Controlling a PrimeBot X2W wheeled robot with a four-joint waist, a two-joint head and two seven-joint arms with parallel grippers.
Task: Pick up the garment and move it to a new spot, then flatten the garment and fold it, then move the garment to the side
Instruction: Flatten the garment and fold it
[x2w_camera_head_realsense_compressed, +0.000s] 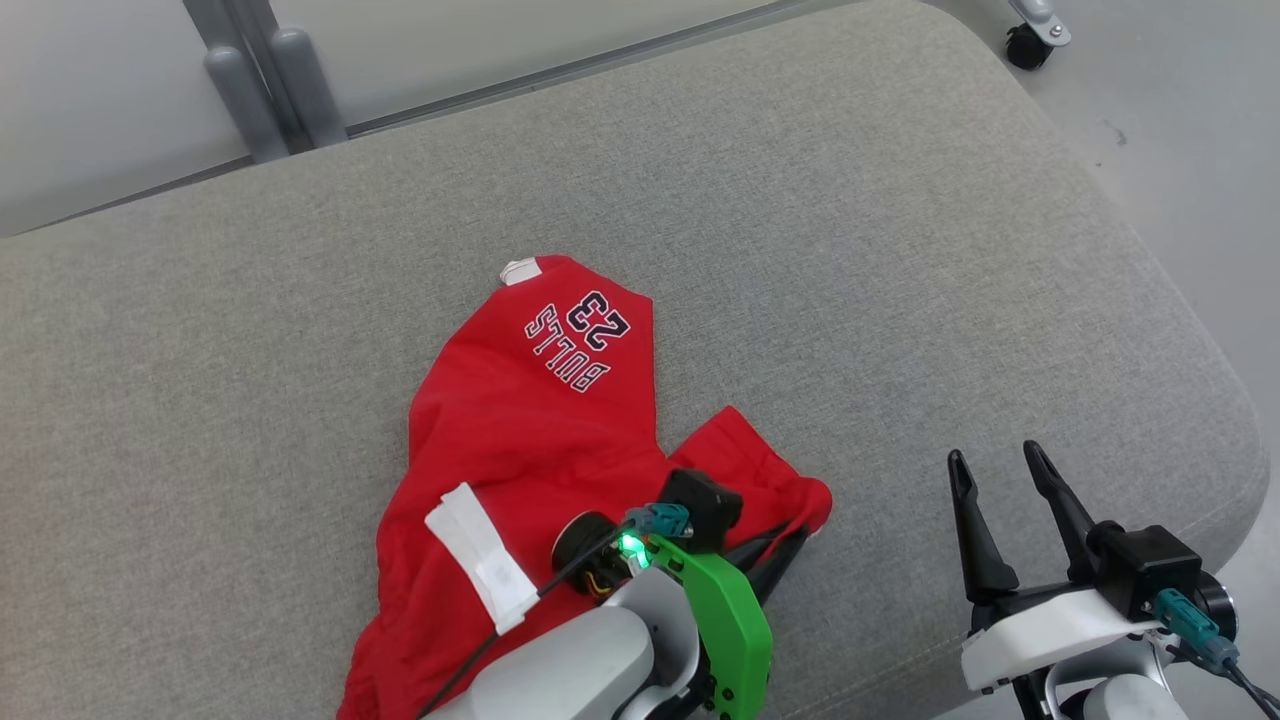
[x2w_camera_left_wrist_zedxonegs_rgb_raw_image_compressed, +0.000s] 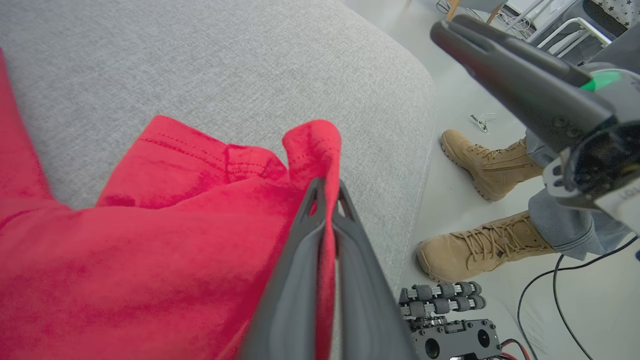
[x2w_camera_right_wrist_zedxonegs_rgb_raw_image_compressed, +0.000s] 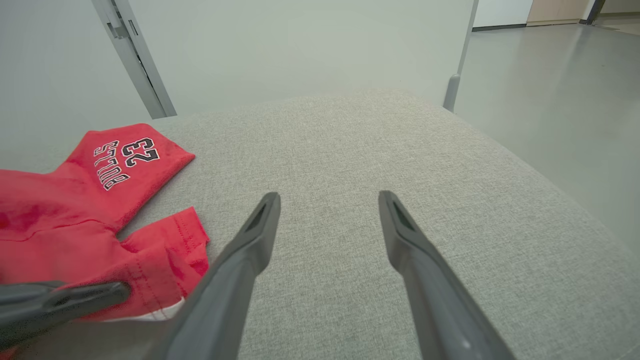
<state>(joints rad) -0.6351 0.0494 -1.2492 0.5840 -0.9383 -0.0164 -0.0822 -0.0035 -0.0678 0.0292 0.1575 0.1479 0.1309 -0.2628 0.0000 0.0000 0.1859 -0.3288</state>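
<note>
Red cotton "BULLS 23" shorts (x2w_camera_head_realsense_compressed: 520, 420) lie crumpled on the grey fabric cushion (x2w_camera_head_realsense_compressed: 900, 250). The left pincer (x2w_camera_left_wrist_zedxonegs_rgb_raw_image_compressed: 330, 186) is clamped on their hem fold; the right pincer (x2w_camera_head_realsense_compressed: 995, 455) gapes wide, empty, nearby. A person's tan boots (x2w_camera_left_wrist_zedxonegs_rgb_raw_image_compressed: 480, 245) stand just off the cushion's edge.

Bright, even, soft-shadowed light; wrist views bend at the edges, nearest parts blurred.
</note>
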